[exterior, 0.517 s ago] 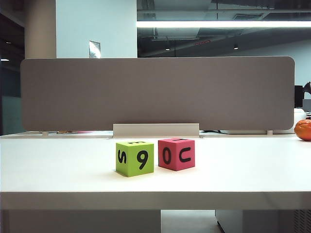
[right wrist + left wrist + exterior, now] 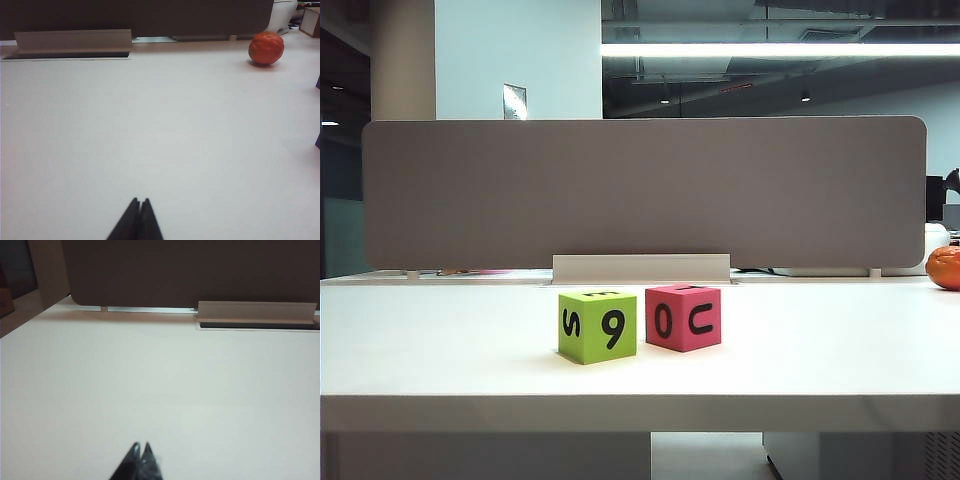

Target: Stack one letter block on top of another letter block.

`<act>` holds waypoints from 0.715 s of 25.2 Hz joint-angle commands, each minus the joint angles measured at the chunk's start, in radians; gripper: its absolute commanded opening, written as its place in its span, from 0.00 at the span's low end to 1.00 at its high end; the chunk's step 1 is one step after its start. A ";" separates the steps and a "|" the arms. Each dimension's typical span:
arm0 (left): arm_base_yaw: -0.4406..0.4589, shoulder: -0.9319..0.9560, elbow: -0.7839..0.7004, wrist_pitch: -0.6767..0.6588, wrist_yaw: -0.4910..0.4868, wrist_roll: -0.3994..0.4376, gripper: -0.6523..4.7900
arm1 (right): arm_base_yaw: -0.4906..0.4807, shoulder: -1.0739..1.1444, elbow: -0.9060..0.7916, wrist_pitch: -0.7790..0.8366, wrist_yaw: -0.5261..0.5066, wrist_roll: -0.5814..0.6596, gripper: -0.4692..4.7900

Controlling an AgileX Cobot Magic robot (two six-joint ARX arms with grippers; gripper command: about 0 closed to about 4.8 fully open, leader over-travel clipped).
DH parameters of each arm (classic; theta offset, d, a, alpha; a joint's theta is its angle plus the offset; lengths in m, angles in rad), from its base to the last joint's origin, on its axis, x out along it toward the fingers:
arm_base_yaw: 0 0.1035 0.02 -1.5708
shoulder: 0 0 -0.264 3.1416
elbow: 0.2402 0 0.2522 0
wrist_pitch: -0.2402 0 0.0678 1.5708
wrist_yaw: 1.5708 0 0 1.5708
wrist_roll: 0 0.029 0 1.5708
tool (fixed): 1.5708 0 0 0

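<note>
Left gripper [image 2: 141, 446]: tips pinched together, empty, low over bare white tabletop [image 2: 150, 385]; no blocks in its wrist view. Right gripper [image 2: 139, 201]: same, jaws closed on nothing, an orange ball-like object [image 2: 266, 48] far ahead and off to its outer side. Neither arm shows in exterior view. Both cubes sit ahead of the grippers, mid-table, w/ a narrow gap between: lime-green foam cube w/ black S and 9 [image 2: 597, 326], pink-red foam cube w/ black 0 and C [image 2: 683, 317]. Foam probably light, soft, a bit squashy. Grip green one across two opposite flat sides, mid-height, gently so it doesn't deform.
</note>
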 commanded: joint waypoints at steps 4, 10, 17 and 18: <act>0.000 0.001 0.003 0.008 0.005 -0.003 0.11 | 0.001 -0.002 -0.006 0.014 0.002 0.002 0.09; 0.000 0.001 0.003 0.005 0.005 -0.003 0.11 | 0.002 -0.002 -0.006 0.021 -0.053 0.011 0.09; 0.000 0.001 0.003 -0.031 0.005 -0.003 0.11 | 0.002 -0.002 -0.006 0.011 -0.312 0.011 0.09; 0.000 0.001 0.003 -0.039 0.005 -0.003 0.11 | 0.002 -0.002 -0.006 0.010 -0.325 0.011 0.09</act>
